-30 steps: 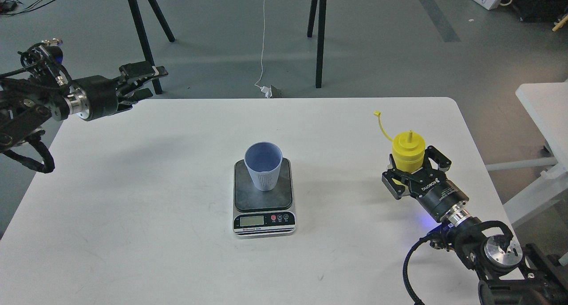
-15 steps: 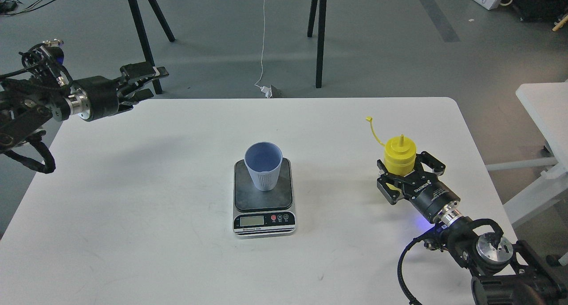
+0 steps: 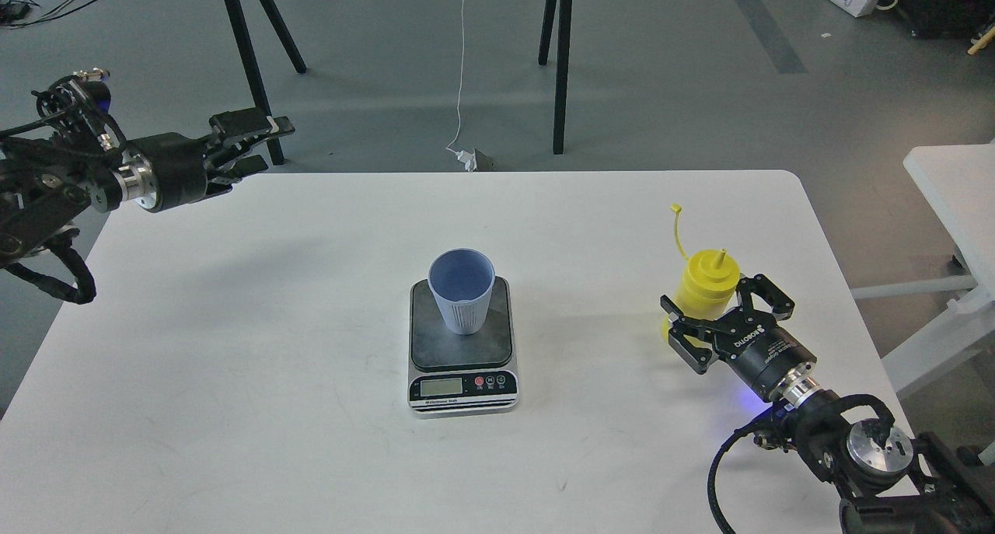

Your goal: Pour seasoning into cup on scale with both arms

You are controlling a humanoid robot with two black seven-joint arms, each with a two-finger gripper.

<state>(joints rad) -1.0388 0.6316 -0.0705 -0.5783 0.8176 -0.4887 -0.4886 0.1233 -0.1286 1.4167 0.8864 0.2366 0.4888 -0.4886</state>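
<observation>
The light-blue ribbed cup stands upright on the dark platform of the scale at the table's middle. The yellow seasoning bottle stands on the table at the right, leaning slightly, with its cap strap sticking up. My right gripper is low at the bottle's near side, its fingers spread on either side of the bottle's lower body with a small gap showing on the left. My left gripper is open and empty in the air beyond the table's far-left corner, far from the cup.
The white table ends close to the right of the bottle. A second white table stands off to the right. Black trestle legs and a white cable stand on the floor behind.
My right gripper came down with the bottle, then drew back a little toward me. The bottle now rests lower, its strap swung to the right. The left arm and the cup have not moved.
</observation>
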